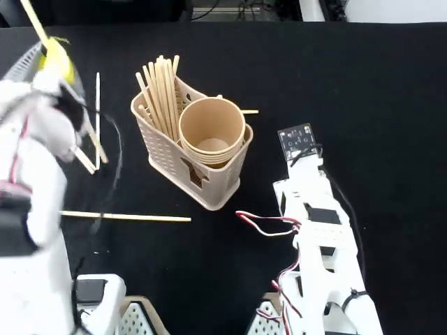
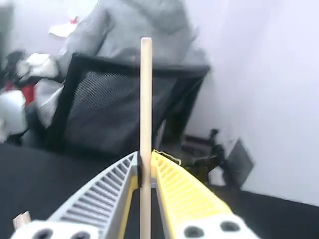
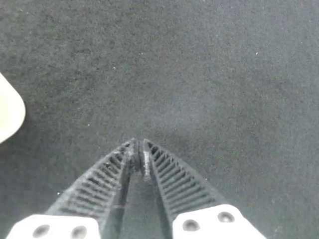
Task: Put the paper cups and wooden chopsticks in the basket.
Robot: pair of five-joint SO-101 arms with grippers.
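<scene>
Chopstick (image 2: 145, 94) sits clamped in the left tool (image 2: 144, 155) (right tool (image 3: 139, 145) pinched empty).

Office-like room: mesh chair (image 2: 99, 114), black table (image 1: 370, 84).

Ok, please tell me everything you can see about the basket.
The basket is a cream, plastic-looking container with perforated walls and a cut-out shape in one side. It stands upright on the black table, near its middle. A stack of paper cups sits in one end; a bundle of wooden chopsticks leans in the other, sticking out above the rim.
</scene>
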